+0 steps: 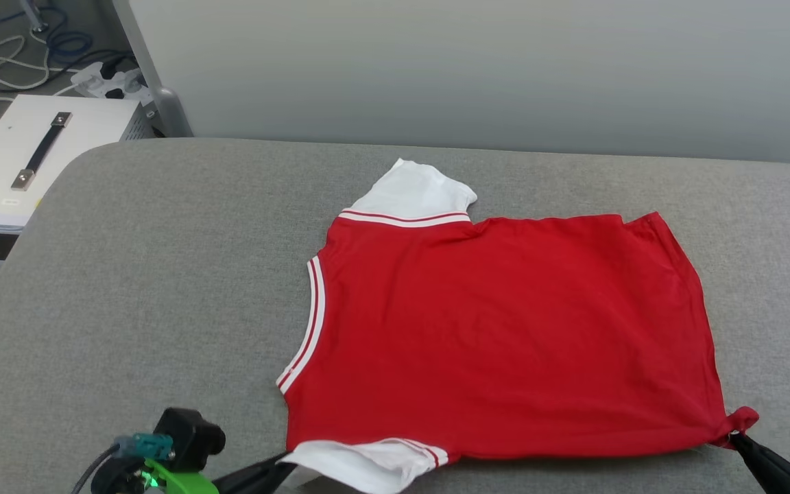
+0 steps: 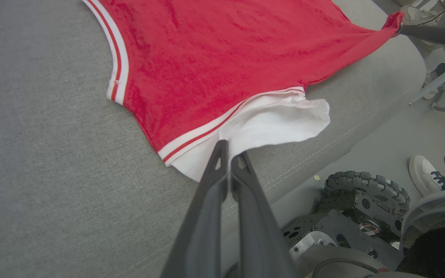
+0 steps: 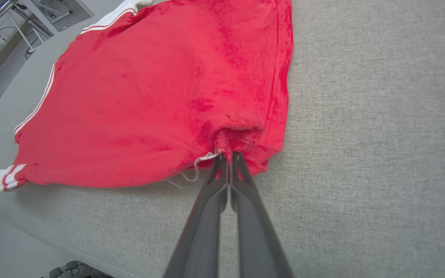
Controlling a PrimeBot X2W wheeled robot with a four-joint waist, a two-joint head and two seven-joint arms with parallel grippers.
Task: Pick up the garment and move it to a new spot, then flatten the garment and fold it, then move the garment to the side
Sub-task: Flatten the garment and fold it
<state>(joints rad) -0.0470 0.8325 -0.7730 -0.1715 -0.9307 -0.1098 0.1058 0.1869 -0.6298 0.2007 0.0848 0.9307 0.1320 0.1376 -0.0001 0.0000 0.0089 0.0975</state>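
While the red jersey point(image 1: 505, 329) lies flat on the grey table point(image 1: 162, 274), the left gripper point(image 2: 230, 148) pinches its white sleeve point(image 2: 276, 119), the right gripper point(image 3: 228, 156) pinches its red corner point(image 3: 242, 137), and a hard tug could pull either free.

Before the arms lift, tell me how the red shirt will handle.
Probably floppy: the garment bunches where the right gripper pinches its corner. Likely sags between that and the left gripper on the white sleeve. Seems light; the thin sleeve curls.

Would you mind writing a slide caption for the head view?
Red T-shirt spread on a grey surface, left gripper shut on its white sleeve, right gripper shut on a hem corner.
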